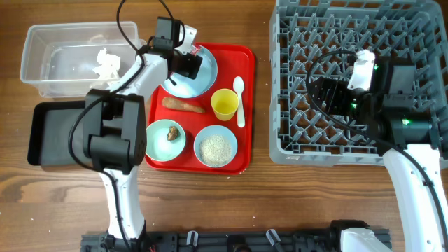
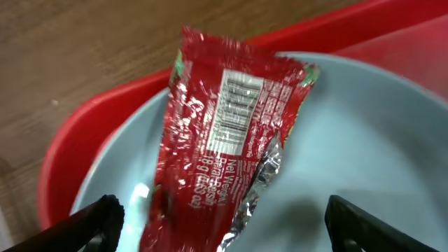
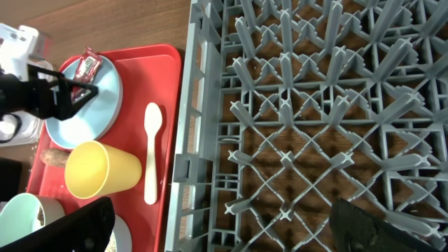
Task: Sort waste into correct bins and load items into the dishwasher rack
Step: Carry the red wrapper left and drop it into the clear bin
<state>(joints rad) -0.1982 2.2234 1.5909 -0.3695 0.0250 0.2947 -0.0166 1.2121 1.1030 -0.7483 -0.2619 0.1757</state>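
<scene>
Red foil wrapper [image 2: 224, 133] between spread jaws
Lies crinkled on smooth pale blue plate [image 2: 364, 140], untouched by wide-open left gripper [image 2: 222, 204] (silver lining showing); right gripper [image 3: 220, 208] equally wide, empty, over grey pegged rack [image 3: 315, 105].

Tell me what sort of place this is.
Likely a test bench staged as a dish-clearing station, not a real kitchen: a dishwasher rack, a loaded red tray, a clear tub and a black tray sit on one wooden table.

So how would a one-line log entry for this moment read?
left gripper open, straddling wrapper on plate | right gripper open above dishwasher rack
</scene>
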